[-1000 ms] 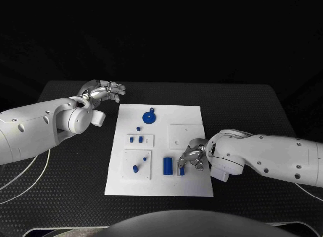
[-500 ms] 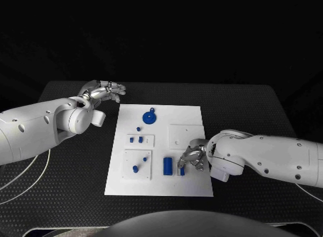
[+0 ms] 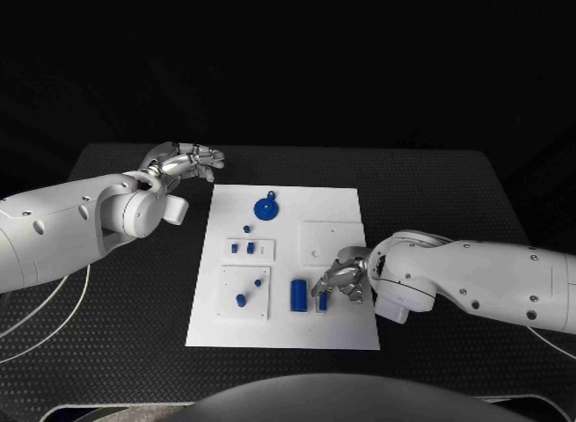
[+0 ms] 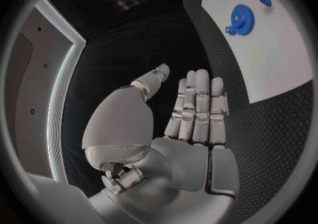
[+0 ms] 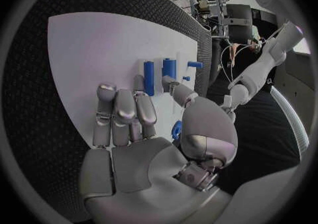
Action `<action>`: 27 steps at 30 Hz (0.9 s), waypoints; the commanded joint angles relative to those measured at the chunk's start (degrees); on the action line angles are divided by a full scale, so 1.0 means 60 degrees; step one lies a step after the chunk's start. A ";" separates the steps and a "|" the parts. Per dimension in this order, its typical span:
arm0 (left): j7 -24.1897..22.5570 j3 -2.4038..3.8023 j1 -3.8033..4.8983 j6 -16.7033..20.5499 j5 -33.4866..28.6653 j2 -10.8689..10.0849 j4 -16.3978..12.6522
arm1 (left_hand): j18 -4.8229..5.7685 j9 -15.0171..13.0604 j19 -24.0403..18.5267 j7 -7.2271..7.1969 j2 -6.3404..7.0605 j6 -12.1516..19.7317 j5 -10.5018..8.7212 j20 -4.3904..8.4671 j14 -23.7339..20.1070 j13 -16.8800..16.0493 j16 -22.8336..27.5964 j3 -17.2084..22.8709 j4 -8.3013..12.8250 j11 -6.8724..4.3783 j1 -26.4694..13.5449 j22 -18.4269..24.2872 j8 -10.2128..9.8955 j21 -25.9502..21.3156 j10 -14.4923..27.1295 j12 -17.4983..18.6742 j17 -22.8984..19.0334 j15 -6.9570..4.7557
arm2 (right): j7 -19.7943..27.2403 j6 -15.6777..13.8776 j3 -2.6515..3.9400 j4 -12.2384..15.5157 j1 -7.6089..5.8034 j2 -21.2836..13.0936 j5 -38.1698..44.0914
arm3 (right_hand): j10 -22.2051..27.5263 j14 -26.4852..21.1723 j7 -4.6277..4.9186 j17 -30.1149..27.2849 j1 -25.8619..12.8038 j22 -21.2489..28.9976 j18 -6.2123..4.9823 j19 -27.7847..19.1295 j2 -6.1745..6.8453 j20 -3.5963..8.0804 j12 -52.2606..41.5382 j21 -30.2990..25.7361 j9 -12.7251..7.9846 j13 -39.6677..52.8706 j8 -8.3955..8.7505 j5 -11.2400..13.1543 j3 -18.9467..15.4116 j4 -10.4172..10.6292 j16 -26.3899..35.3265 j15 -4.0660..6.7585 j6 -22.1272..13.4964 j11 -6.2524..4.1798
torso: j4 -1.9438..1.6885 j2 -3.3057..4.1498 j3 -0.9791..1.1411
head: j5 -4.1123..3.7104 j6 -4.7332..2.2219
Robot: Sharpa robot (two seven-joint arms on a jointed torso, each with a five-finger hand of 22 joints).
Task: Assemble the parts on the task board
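Black worktop [image 3: 440,185] carries our white board [image 3: 332,211]. Near its front edge, our right robot hand [image 3: 342,280] has its thumb and fingers around a slim blue peg [image 3: 324,301] beside a thicker cylinder [image 3: 299,294]. A tilted peg could jam or slip. Our left robot hand [image 3: 183,162] hovers off-board, fingers apart, holding nothing.

Task board [image 3: 339,211] mid-table [image 3: 465,193]; gear [image 3: 266,208] at far end, cylinder [image 3: 299,294] near end.
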State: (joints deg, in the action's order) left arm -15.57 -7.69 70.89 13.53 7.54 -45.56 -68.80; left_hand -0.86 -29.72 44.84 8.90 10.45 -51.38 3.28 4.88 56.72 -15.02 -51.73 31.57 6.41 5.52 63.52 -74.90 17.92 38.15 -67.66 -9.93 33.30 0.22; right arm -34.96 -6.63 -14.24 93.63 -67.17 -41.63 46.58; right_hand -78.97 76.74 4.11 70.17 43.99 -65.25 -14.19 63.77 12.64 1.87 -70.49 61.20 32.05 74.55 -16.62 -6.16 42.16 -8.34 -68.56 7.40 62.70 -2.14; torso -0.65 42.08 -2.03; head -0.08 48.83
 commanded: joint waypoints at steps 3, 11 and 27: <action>-0.0052 0.0005 0.0011 -0.0103 0.0038 -0.0006 -0.0019 | -0.0074 0.0014 -0.0036 -0.0024 -0.0024 -0.0007 -0.0045 0.0108 -0.0009 -0.0004 0.0034 -0.0019 -0.0030 0.0027 -0.0047 -0.0210 0.0062 -0.0035 0.0014 -0.0042 0.0015 -0.0016 | 0.0342 0.0174 0.0010 0.0103 0.0013 0.0024 0.0040 | 0.0018 -0.0027 -0.0022 -0.0011 0.0129 0.0016 -0.0134 0.0003 0.0217 0.0104 0.0065 -0.0005 -0.0001 0.0010 -0.0017 0.0292 0.0042 0.0137 -0.0009 0.0080 0.0024 -0.0034 | 0.0001 -0.0001 0.0000 | 0.0009 0.0026; -0.0052 0.0005 0.0011 -0.0112 0.0045 -0.0003 -0.0024 | -0.0075 0.0014 -0.0037 -0.0025 -0.0023 -0.0008 -0.0045 0.0108 -0.0009 -0.0004 0.0035 -0.0017 -0.0028 0.0026 -0.0042 -0.0210 0.0063 -0.0035 0.0014 -0.0044 0.0015 -0.0016 | 0.0331 0.0253 0.0010 0.0093 0.0013 0.0025 0.0124 | 0.0014 -0.0048 -0.0005 0.0004 0.0703 -0.0014 -0.0134 -0.0074 -0.0474 0.0100 0.0060 0.0034 0.0028 0.0036 -0.0044 -0.0448 -0.0128 -0.0474 -0.0031 0.0066 0.0004 -0.0028 | 0.0009 -0.0005 -0.0008 | 0.0013 0.0025; -0.0034 0.0005 0.0011 -0.0122 0.0051 -0.0008 -0.0015 | -0.0075 0.0014 -0.0037 -0.0026 -0.0026 -0.0010 -0.0045 0.0109 -0.0009 -0.0003 0.0036 -0.0013 -0.0027 0.0026 -0.0037 -0.0210 0.0065 -0.0035 0.0014 -0.0045 0.0017 -0.0017 | 0.0590 0.0199 0.0010 0.0068 0.0013 -0.0167 0.0230 | -0.0009 -0.0043 0.0006 -0.0010 0.0548 0.0004 -0.0134 -0.0076 -0.0821 -0.0018 0.0084 0.0050 -0.0031 0.0035 -0.0027 -0.0691 -0.0072 -0.0934 -0.0024 0.0032 0.0041 0.0001 | 0.0000 -0.0003 -0.0001 | 0.0019 0.0035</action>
State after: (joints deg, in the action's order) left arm -15.50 -7.69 70.89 13.53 7.60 -45.65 -68.80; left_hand -0.86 -29.72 44.84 8.89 10.44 -51.38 3.28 4.88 56.72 -15.02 -51.73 31.57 6.41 5.52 63.52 -74.93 17.92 38.15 -67.66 -9.93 33.34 0.22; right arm -33.58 -6.10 -14.18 93.88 -67.16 -42.44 47.34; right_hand -78.97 76.62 4.11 70.17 47.81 -65.29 -14.18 63.34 7.80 2.04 -70.26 61.21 31.93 74.68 -16.62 -10.21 41.92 -13.85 -68.56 7.60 62.67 -2.14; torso -0.65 42.06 -2.03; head -0.04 49.03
